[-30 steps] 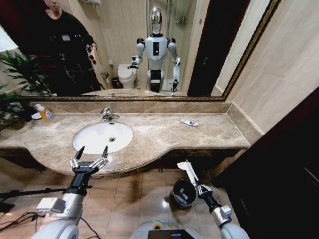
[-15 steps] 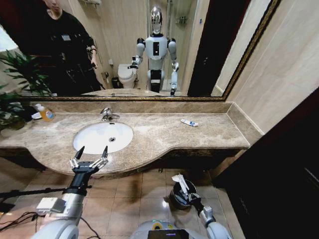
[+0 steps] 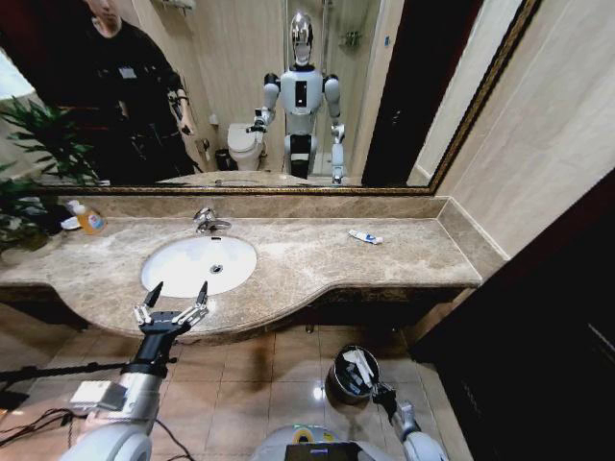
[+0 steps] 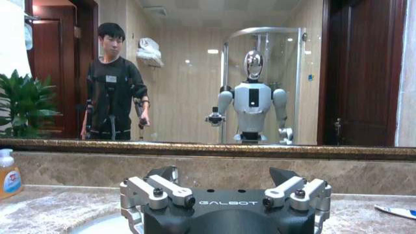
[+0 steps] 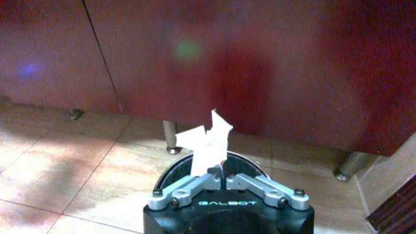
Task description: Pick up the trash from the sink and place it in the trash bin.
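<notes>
The right claw point(image 5: 223, 176) was closed on a crumpled white paper point(image 5: 208, 144), gripping its lower edge so that the sheet stood up from the fingertips. In the right wrist view the claw sat directly over the bin point(image 5: 242, 162), whose black rim showed just behind the fingers. In the head view the bin point(image 3: 336, 382) stood on the tiled floor below the table front edge, with the paper point(image 3: 359, 365) at its mouth and the right claw point(image 3: 376, 386) at its rim.

The left claw point(image 3: 175, 300) hung with its fingers spread wide and holding nothing, just off the table front edge near the sink point(image 3: 183, 259). The sink basin was white with a central drain. One small white tube point(image 3: 364, 236) with blue marking lay on the table point(image 3: 317, 264), well to the right of the sink.
</notes>
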{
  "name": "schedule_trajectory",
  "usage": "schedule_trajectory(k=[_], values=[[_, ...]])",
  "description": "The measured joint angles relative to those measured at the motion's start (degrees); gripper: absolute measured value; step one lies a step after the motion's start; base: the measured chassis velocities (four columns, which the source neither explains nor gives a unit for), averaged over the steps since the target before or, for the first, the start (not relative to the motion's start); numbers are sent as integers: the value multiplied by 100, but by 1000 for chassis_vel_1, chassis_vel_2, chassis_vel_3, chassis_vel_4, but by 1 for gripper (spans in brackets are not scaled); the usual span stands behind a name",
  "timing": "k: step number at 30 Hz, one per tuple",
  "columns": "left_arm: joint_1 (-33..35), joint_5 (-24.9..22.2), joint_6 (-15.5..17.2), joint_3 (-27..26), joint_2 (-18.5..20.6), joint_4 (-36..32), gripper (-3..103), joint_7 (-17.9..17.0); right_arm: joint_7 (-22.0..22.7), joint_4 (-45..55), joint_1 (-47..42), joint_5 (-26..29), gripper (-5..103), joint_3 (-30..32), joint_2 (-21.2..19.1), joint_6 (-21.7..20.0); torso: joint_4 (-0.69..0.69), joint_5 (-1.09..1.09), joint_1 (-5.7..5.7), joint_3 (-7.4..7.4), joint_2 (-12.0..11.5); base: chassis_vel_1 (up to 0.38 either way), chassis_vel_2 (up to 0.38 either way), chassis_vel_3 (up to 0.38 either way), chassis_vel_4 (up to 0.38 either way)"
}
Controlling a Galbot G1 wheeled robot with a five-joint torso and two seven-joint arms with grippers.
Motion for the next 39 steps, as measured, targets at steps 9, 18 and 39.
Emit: schedule_trajectory(k=[9,18,39], values=[[0,0,0,0,0,0,100,0,6,-57,23,9,0,0,-5,51,0,0,0,0,0,0,0,0,0],[0,0,0,0,0,0,100,0,123,17,9,-43,19,-10,59,80,0,-1,0,0,0,0,0,0,0],[0,0,0,0,0,0,100,0,139,-18,-61,-78,100,-19,58,223,0,-1,0,0,0,0,0,0,0]])
